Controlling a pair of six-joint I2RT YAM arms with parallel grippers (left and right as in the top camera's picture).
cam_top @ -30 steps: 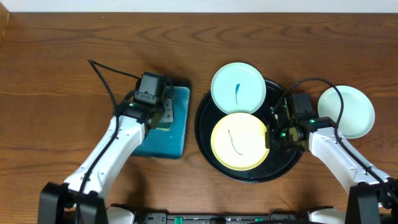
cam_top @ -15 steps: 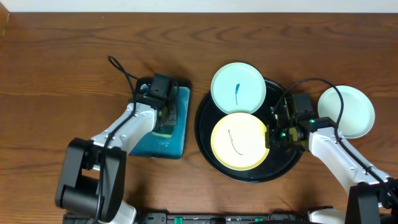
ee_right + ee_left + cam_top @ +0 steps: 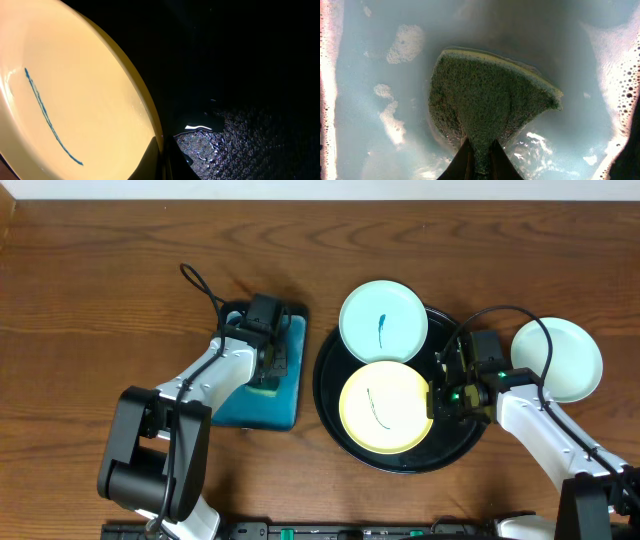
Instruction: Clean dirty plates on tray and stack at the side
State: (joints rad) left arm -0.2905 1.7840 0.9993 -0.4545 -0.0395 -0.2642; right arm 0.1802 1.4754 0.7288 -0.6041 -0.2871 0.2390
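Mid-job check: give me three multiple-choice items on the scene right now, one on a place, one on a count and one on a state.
1. Where is the unmarked pale plate?
A) on the table, right of the black tray
B) on the black tray
C) stacked on another plate

2. How many plates carry a blue mark?
A) one
B) two
C) three

3. The left pincer is:
A) open and empty
B) shut on a plate
C) shut on the sponge

Answers:
1 A, the overhead view shows it on bare wood, clear of the tray's rim.
2 B, the yellow plate and the mint plate each show one blue line.
3 C, the left wrist view shows the fingers pinching the green sponge over soapy water.
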